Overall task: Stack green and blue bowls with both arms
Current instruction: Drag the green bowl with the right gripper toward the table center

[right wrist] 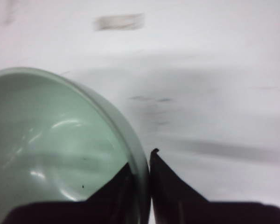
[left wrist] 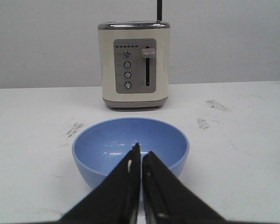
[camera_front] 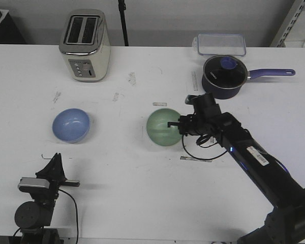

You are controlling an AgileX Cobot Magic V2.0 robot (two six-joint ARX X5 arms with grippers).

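Right gripper (camera_front: 174, 124) is clamped on the green bowl (camera_front: 163, 127) at its 3 o'clock rim: 1 finger inside, 1 outside, w/ the wall pinched between them in the right wrist view (right wrist: 139, 175). Bowl is held in the air near table (camera_front: 142, 193) center. Blue bowl (camera_front: 71, 125) is well apart at 9 o'clock from it, upright, untouched. Left gripper (left wrist: 141, 156) is parked low at the table's front-left, fingers pressed together on nothing, pointing at the blue bowl (left wrist: 130, 147). Toaster (camera_front: 86, 44) at 12 o'clock behind it. Saucepan (camera_front: 224, 75) at 1 o'clock from green bowl. White sticker (camera_front: 256, 157) on right arm; text unreadable.
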